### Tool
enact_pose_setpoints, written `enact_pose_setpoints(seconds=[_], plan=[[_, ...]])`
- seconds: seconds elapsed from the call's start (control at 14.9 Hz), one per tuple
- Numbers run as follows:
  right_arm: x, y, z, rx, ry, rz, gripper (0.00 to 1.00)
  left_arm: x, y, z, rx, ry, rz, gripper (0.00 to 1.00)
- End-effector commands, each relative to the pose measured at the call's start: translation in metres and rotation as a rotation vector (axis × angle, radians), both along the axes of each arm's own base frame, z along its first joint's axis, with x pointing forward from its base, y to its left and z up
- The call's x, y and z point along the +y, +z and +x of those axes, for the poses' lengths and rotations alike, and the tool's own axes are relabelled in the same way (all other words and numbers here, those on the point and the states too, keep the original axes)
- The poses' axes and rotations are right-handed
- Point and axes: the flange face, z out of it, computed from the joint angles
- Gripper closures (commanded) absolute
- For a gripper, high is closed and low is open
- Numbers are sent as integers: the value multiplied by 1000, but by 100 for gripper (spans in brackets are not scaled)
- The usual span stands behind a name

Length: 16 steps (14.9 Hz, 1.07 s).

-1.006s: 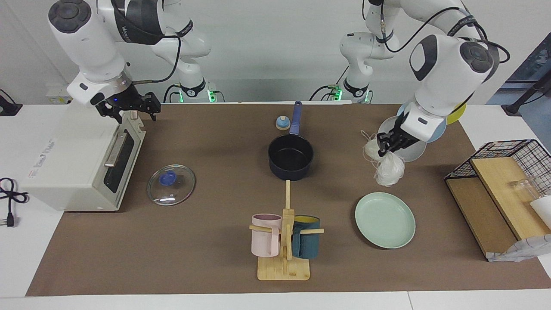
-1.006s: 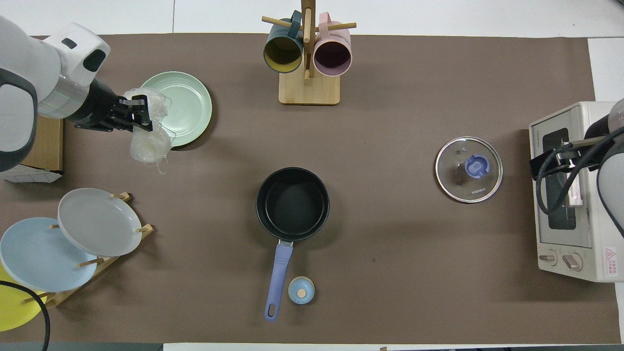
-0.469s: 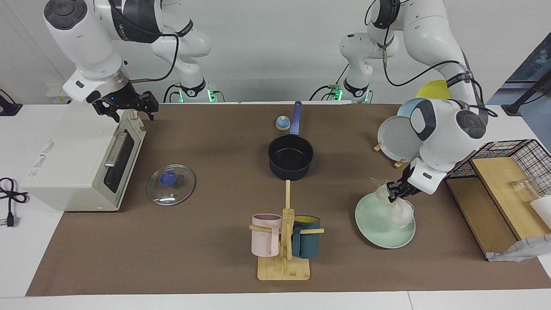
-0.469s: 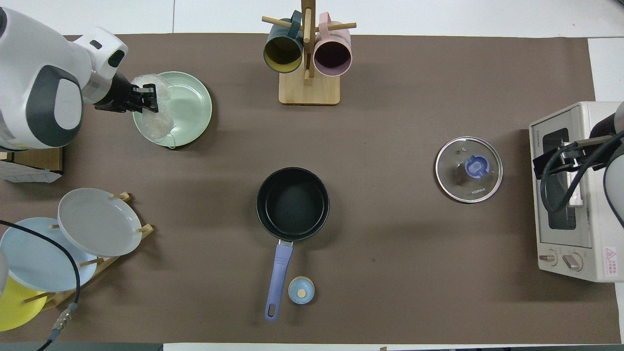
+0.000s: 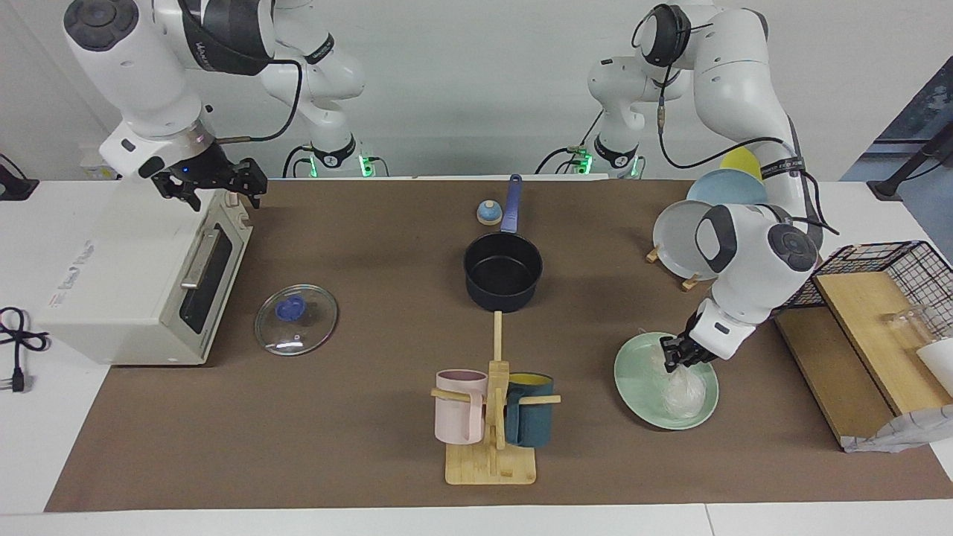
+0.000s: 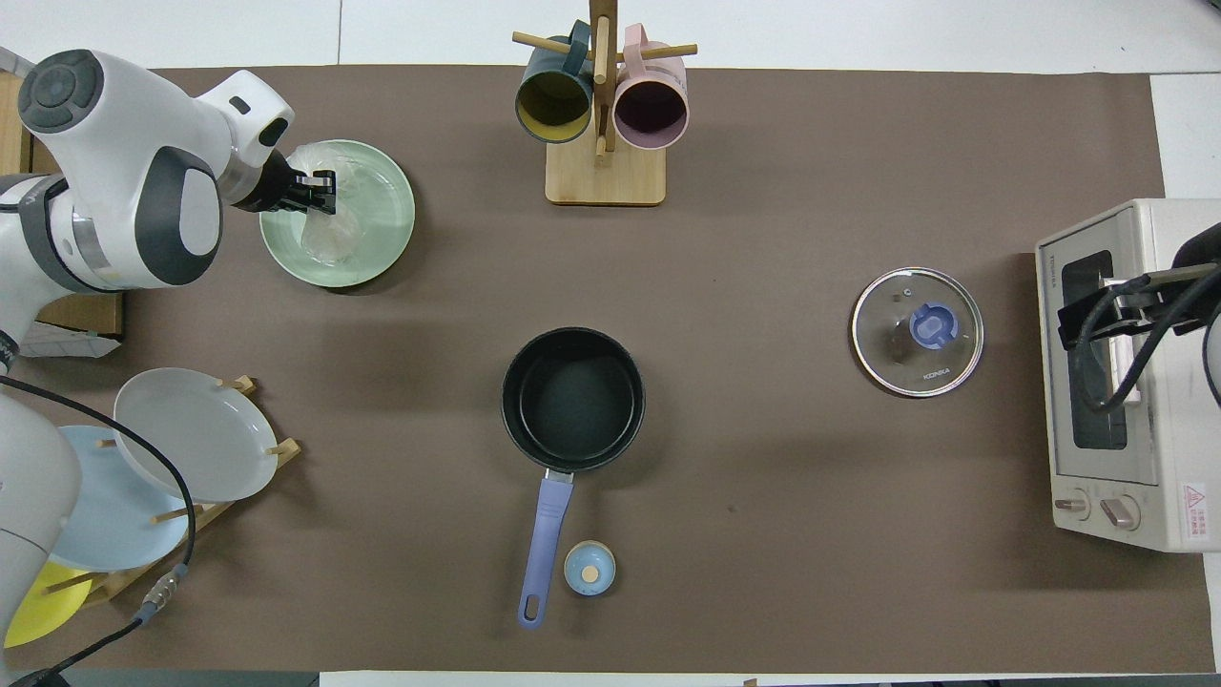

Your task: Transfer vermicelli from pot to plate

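Both clumps of vermicelli [image 5: 681, 387] hang pinched in my left gripper [image 5: 676, 356], touching the plate [image 5: 639, 394]; the pot [image 5: 502, 272] looks empty. Next I release. My right gripper [image 5: 212, 182] waits over the toaster oven [image 5: 112, 275].

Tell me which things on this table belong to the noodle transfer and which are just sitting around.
Part of the job:
vermicelli, lying on the plate
pot, nothing visible inside
left gripper, shut on the vermicelli over the plate

Just lying about:
glass lid
toaster oven, with the waiting right gripper over it
mug stand
plate rack
wire basket
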Motion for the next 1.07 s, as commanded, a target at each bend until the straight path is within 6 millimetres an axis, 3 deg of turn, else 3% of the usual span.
enact_pose_setpoints(seconds=[0.0, 0.07, 0.2, 0.47, 0.8, 1.01], plan=[[0, 9, -4, -18, -13, 18, 0, -1, -8, -4, -32, -20, 15, 85], [0, 10, -5, -19, -15, 19, 0, -1, -6, -3, -33, -12, 12, 1], [-1, 11, -5, -21, -15, 19, 0, -2, 2, -4, -28, -12, 11, 0], [-1, 16, -9, -27, -15, 19, 0, 15, 79, -21, -20, 35, 14, 0], [-4, 20, -12, -36, -21, 19, 0, 32, 189, -77, 38, 115, 25, 0], [-6, 19, -14, -33, -26, 19, 0, 44, 241, -120, 82, 112, 59, 0]])
